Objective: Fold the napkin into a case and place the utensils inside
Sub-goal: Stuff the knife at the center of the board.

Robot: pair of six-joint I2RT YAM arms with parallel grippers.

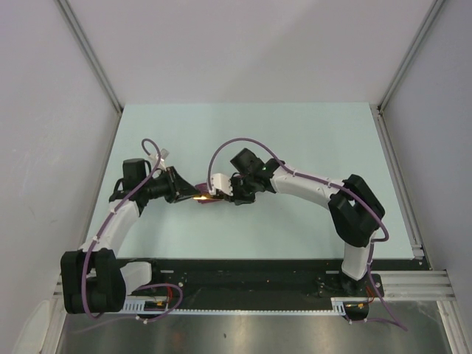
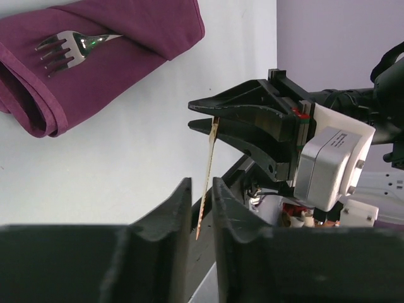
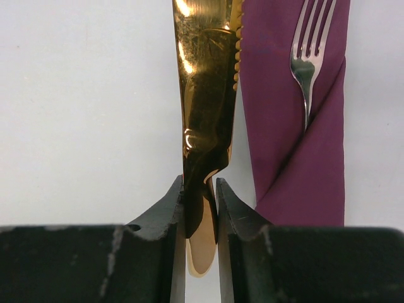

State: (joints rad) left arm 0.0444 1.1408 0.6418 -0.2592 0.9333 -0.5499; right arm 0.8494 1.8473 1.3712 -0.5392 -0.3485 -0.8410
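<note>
right pincer (image 3: 200, 183) clamped on the gold knife (image 3: 205, 95): glossy, flat, serrated, held just beside the case (image 3: 297, 158). left pincer (image 2: 202, 189) narrowly parted astride the blade, apparently not gripping. done: soft creased plum pocket folded on the tabletop (image 3: 82, 95), silver fork (image 3: 307, 57) tucked in. outstanding: knife insertion.

The table (image 1: 295, 147) is viewed from above and behind, at a distance, so the left arm (image 1: 118, 217) and right arm (image 1: 306, 188) are taken in whole, bases at the bottom. The left wrist view is set just behind the left gripper (image 2: 202, 186) and faces low across the table toward the right gripper (image 2: 192, 115), with the case (image 2: 126, 38) at upper left. The right wrist view is aimed steeply down between its own fingers, very near. The knife (image 3: 205, 95), case and fork (image 3: 305, 69) are shared by both wrist views; knife and case are seen small from the top
</note>
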